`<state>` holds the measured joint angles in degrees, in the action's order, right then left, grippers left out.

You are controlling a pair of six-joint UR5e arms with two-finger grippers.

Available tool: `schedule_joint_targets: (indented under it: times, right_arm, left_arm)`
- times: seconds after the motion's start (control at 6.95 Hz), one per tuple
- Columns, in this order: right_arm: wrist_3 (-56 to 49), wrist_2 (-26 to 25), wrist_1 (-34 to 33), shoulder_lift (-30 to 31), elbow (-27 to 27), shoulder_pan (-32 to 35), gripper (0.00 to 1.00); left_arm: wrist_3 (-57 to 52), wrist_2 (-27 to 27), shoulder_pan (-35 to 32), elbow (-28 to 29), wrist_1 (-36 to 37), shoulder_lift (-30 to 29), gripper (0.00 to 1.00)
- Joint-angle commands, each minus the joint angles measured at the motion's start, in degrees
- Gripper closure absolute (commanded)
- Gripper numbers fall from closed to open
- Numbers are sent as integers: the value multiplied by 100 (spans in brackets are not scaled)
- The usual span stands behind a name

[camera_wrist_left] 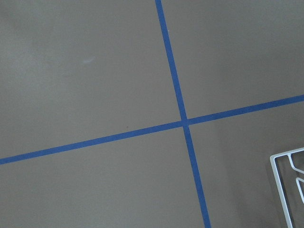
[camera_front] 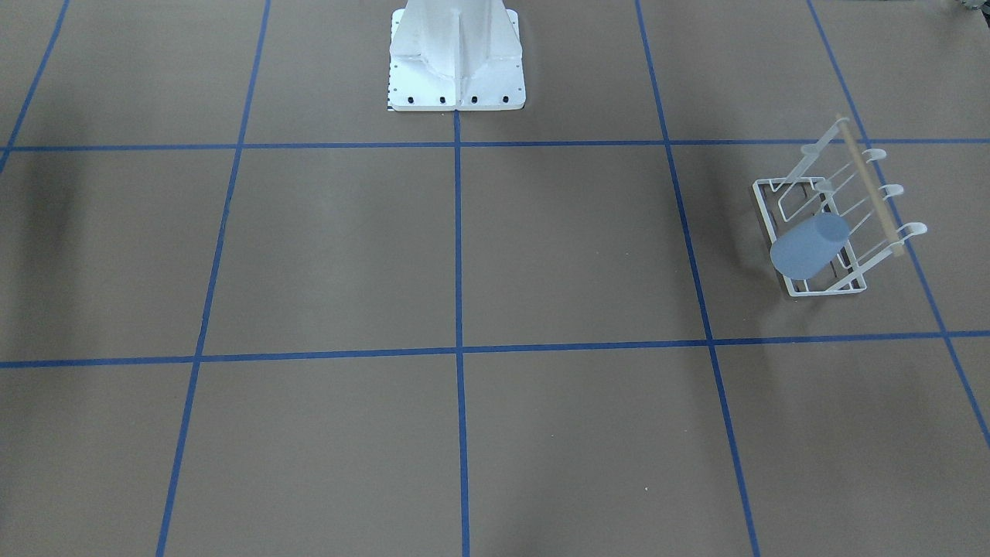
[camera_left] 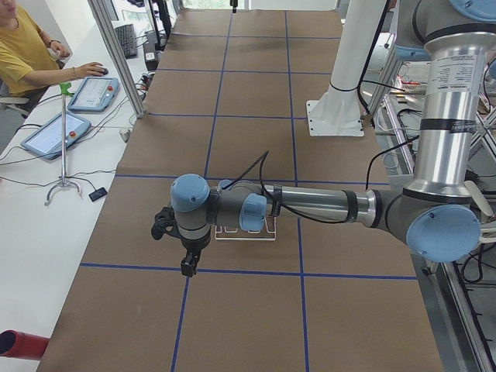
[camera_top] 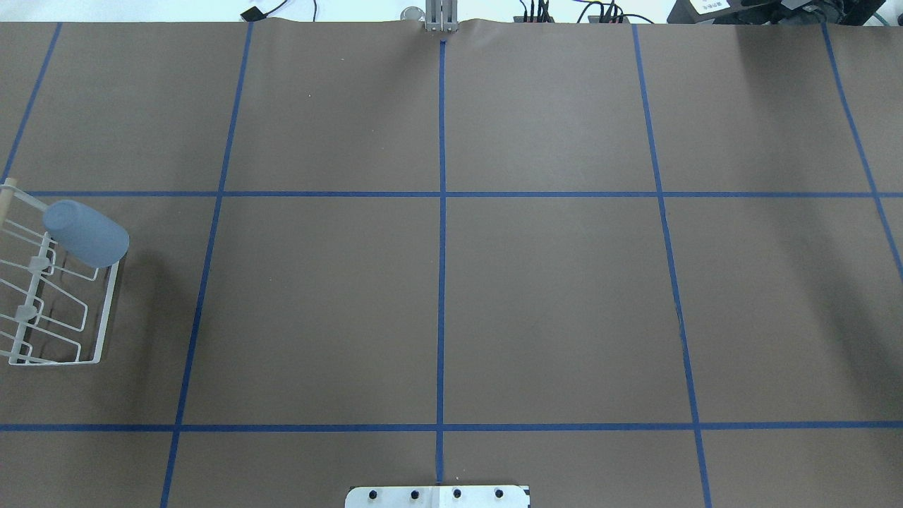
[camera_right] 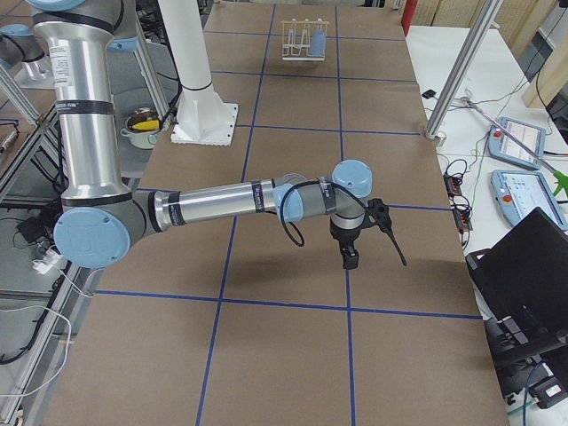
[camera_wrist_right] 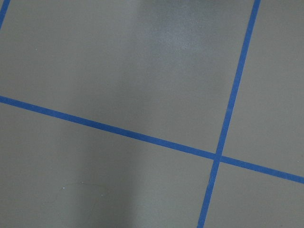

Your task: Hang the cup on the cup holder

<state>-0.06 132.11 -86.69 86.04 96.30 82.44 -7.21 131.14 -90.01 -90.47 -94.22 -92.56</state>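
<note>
The pale blue-grey cup [camera_front: 810,246] rests tilted and upside down over a slanted prong at one end of the white wire cup holder [camera_front: 770,220], rim toward the base frame. Both also show in the overhead view, the cup [camera_top: 86,233] on the cup holder [camera_top: 107,317] at the table's left edge. In the left-end side view my left gripper [camera_left: 188,265] hangs beside the cup holder [camera_left: 246,235]; I cannot tell whether it is open. My right gripper [camera_right: 350,257] hangs over bare table far from the cup [camera_right: 316,41]; I cannot tell its state either.
Brown table cover with a blue tape grid [camera_top: 441,282]. The white robot base [camera_front: 456,70] stands at the table's middle edge. An operator [camera_left: 23,54] sits with tablets at a side desk. A corner of the cup holder's frame [camera_wrist_left: 285,183] shows in the left wrist view.
</note>
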Motion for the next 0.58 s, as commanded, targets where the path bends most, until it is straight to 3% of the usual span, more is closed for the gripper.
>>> schedule_joint_targets:
  times: [0.0, 0.43]
  right_arm:
    - [-3, -1, 3, 0, -14, 0, 0]
    - [-12, -9, 3, 9, -15, 0, 0]
  left_arm:
    - [0, 0, -8, -5, 0, 2, 2]
    - [0, 0, -8, -32, 0, 37, 2]
